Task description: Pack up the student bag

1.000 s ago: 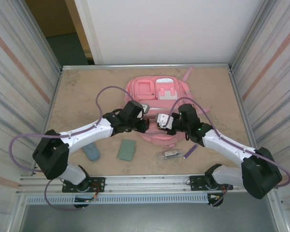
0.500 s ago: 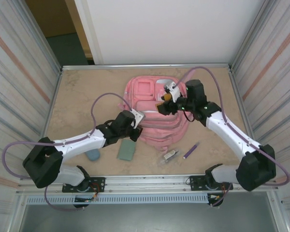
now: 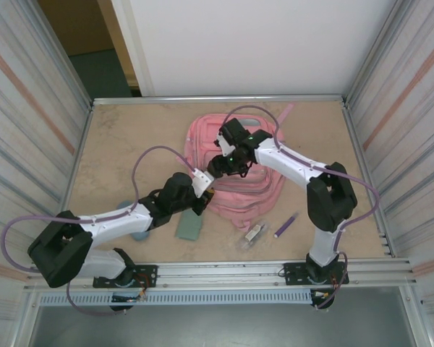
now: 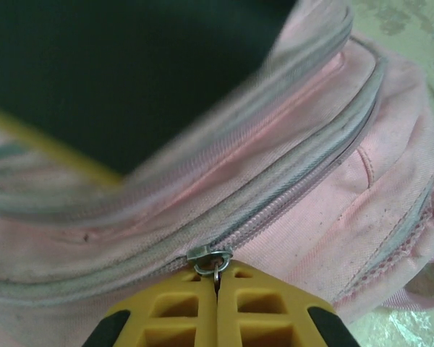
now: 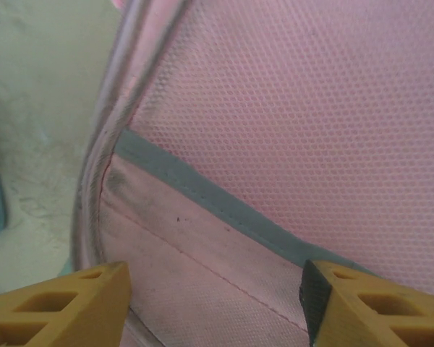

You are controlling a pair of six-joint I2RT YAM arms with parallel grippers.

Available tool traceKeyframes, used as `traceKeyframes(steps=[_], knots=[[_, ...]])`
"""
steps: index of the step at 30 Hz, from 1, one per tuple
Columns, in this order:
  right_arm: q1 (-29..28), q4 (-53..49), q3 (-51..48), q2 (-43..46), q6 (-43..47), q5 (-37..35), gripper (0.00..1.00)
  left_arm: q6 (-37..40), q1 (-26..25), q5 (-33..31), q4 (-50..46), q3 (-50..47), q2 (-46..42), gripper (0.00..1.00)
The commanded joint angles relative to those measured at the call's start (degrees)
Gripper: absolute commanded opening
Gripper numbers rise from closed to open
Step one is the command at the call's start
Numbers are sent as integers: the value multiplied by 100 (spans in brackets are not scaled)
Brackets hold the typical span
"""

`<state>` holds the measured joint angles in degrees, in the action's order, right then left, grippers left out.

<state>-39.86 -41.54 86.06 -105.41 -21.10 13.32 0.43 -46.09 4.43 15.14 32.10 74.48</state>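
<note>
Left pincer (image 4: 217, 307) pinched shut on zip pull (image 4: 211, 259) at 8 o'clock edge of student bag (image 3: 257, 195), mid-desk (image 3: 116, 144); right pincer (image 5: 215, 296) wide over mesh (image 5: 311, 108); thin pull may slip free if tugged askew.

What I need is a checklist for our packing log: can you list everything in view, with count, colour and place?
student bag: one, pink, middle of the table.
zip pull: one, silver, on the bag's grey zip.
flat item: one, green, on the table by the bag's near left edge.
teal item: one, left of the green one, partly under the left arm.
pen: one, purple, near right of the bag.
small item: one, clear and silver, beside the pen; too small to identify.
table: one, beige.
left gripper: yellow fingers, shut on the zip pull.
right gripper: yellow fingers, open, over the bag's pink mesh.
</note>
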Motion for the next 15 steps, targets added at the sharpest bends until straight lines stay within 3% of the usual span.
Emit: traceKeyframes(steps=[1,10,15], knots=[[-354,-431,260,-63,-379,-461,65,284,-15,148,622,-31,-280,0],[-442,50,248,-284,262,59,69,362,-15,-57,947,-369,-523,0],[-461,10,198,-361,564,-641,63,416,-15,-204,1046,-486,-601,0]])
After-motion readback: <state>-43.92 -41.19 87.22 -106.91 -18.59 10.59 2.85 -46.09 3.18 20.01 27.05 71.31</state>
